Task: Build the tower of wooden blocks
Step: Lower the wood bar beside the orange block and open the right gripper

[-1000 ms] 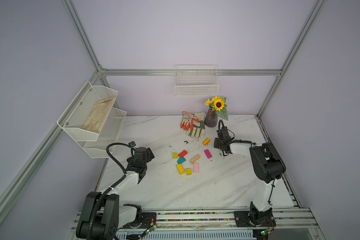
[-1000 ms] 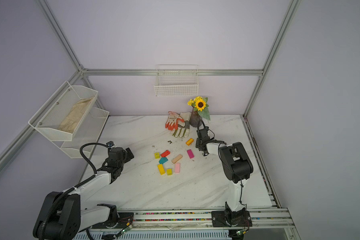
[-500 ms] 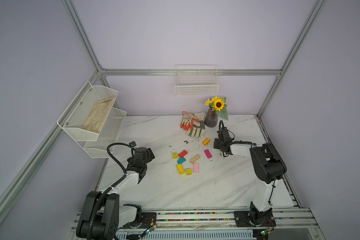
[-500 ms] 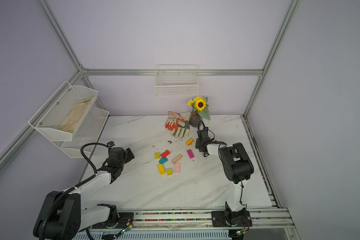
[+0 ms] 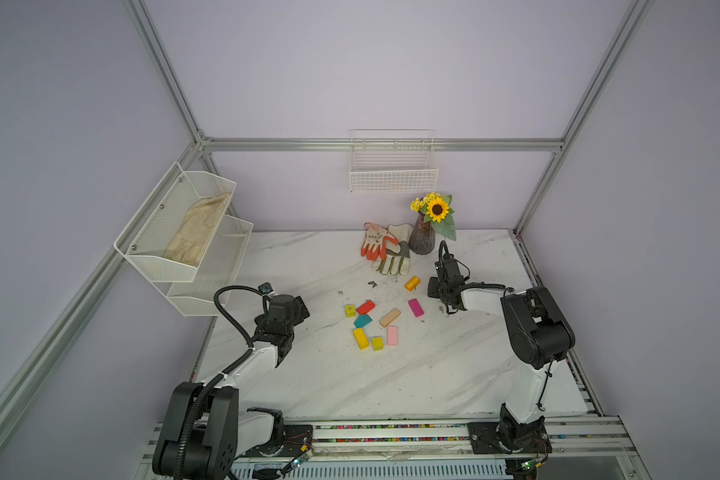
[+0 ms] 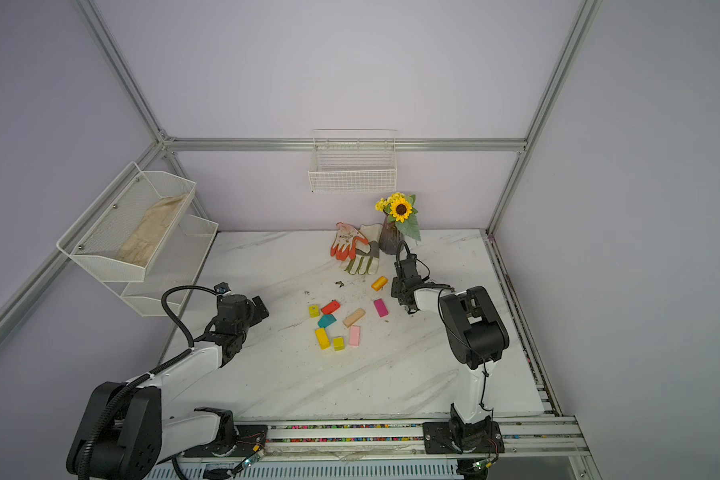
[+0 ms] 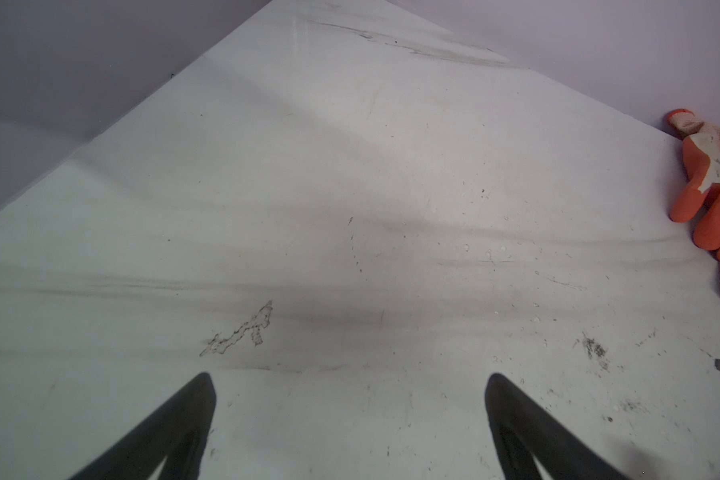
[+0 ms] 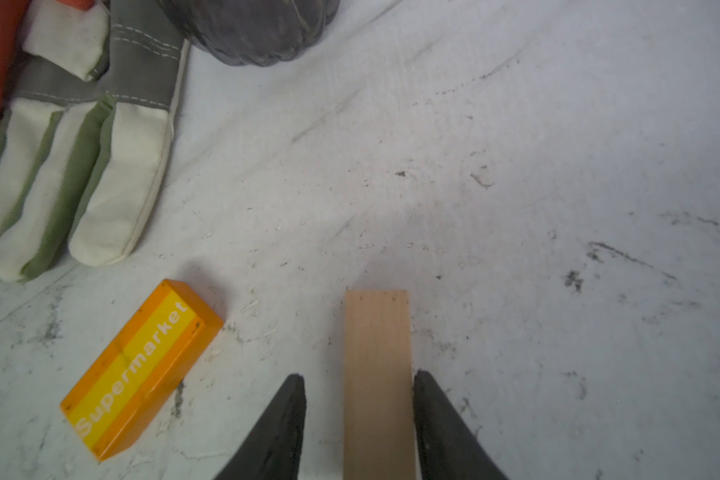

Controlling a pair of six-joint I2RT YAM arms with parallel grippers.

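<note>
1. Blocks lie loose in the middle of the table: yellow, teal, red, pink, tan.
2. The left claw hangs wide open over bare table and holds nothing.
3. The right claw sits around a tan bar. One finger touches it, and the other stands a bit apart.
4. An orange block lies just beside.
5. Gloves and a flower vase sit farthest back.

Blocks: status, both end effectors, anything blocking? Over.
Left end effector open, over table. Right end effector open, straddling tan bar, gap on one side. Nothing stacked; other blocks loose, flat. Orange block close beside, not blocking.
</note>
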